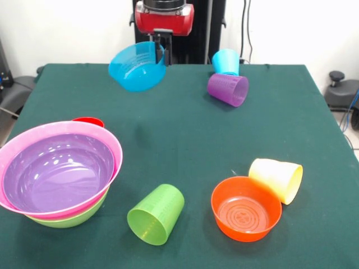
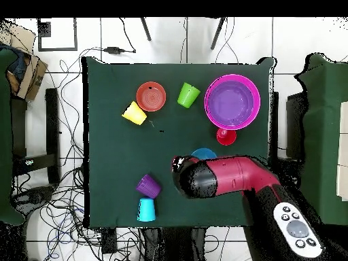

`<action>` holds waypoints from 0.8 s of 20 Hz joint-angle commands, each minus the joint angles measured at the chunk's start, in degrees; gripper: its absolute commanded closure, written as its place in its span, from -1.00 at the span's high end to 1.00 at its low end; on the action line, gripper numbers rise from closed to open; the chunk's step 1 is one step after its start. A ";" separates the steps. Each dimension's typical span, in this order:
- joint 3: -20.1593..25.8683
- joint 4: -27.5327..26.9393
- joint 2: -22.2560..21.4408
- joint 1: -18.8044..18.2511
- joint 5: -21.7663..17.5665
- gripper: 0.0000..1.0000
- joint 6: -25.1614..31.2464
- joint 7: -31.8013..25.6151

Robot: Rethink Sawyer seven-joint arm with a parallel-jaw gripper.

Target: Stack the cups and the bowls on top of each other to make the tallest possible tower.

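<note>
My gripper [image 1: 161,47] is shut on the rim of the small blue bowl [image 1: 136,68] and holds it tilted above the table's far side. In the overhead view the bowl [image 2: 202,154] peeks out from under the arm. The tower [image 1: 59,174] stands at the front left: the purple bowl [image 2: 232,102] nested in the pink bowl [image 1: 115,147], on the lime green bowl [image 1: 70,219]. The orange bowl [image 1: 245,208] stands upright at the front right. The lime green cup [image 1: 156,214], pale yellow cup [image 1: 277,178] and purple cup [image 1: 228,88] lie on their sides. The light blue cup [image 1: 226,60] is behind the purple cup.
A small red round piece [image 1: 88,120] sits just behind the tower, also seen in the overhead view [image 2: 226,136]. The green table [image 1: 185,140] is edged by cables and chairs.
</note>
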 commanded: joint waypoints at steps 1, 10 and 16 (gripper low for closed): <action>8.91 -7.34 2.24 -1.84 0.56 -1.00 12.13 -18.86; 13.34 -17.28 3.92 -1.56 1.39 -1.00 24.75 -22.21; 15.94 -25.83 7.58 -1.21 0.65 -1.00 32.35 -26.37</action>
